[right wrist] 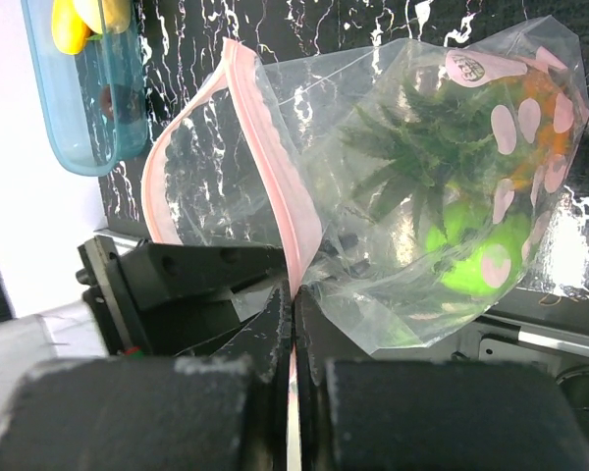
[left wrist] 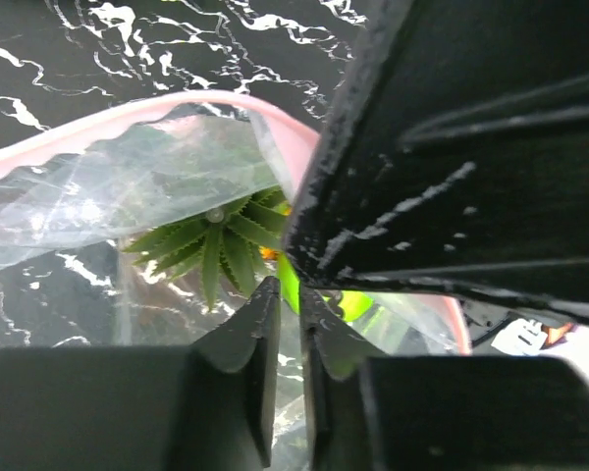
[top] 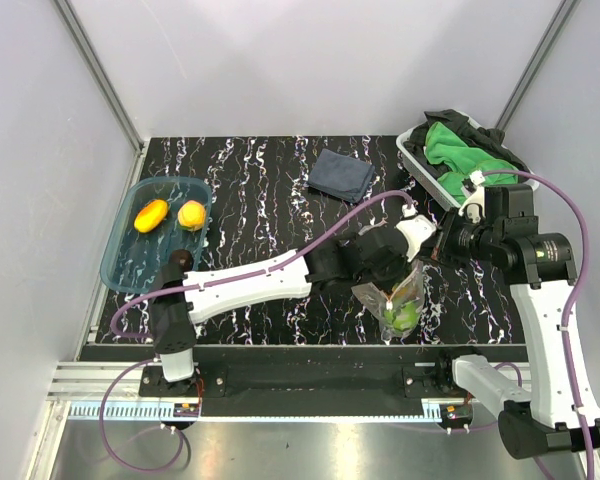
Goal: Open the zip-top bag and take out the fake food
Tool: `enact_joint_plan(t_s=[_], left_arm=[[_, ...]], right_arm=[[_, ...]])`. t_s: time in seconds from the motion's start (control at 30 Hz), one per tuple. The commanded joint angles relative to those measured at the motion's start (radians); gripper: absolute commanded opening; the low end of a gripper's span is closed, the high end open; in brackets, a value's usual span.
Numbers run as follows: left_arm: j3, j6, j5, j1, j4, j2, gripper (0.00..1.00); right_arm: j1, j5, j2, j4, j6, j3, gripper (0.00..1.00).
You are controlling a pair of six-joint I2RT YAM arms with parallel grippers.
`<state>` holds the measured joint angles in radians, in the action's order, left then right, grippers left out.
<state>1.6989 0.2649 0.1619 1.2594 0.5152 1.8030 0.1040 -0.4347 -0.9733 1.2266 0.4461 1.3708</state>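
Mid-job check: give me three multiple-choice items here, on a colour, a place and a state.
1. The zip strip of the clear crinkly plastic zip-top bag is: A blue; B pink; C yellow.
2. The two orange-yellow rounded plastic pieces lie: A in the bag; B on the table; C in the translucent blue tub.
3. The right gripper has its jaws: A wide open; B shut on the bag's strip; C shut on nothing.
Key: B, pink in both wrist views; C, the top view shows them there; B, the strip is pinched between them.
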Motion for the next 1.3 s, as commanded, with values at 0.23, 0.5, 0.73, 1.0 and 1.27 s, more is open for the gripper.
enact_joint_plan(t_s=[0.23, 0.5, 0.73, 1.0, 1.27], left_arm=[[-0.018, 0.014, -0.029, -0.023, -0.081, 0.036, 0.17], [-0.065, 0.028, 0.001, -0.026, -0.092, 0.047, 0.34], [-0.099, 0.034, 0.013, -0.035, -0.092, 0.074, 0.59], [-0.07, 0.017, 0.021, -0.069, -0.113, 0.142, 0.49], [-0.021, -0.056, -0.004, -0.078, -0.112, 0.145, 0.05]], right_arm=[[-0.001, -0.036, -0.004, -0.03, 0.023, 0.027, 0.0], [0.0, -0.03, 0.002, -0.013, 0.016, 0.027, 0.0], [-0.001, -0.029, 0.016, -0.015, 0.017, 0.007, 0.0], [-0.001, -0.018, 0.021, 0.007, 0.008, 0.01, 0.0], [-0.003, -0.012, 0.022, 0.014, -0.007, 0.008, 0.0]])
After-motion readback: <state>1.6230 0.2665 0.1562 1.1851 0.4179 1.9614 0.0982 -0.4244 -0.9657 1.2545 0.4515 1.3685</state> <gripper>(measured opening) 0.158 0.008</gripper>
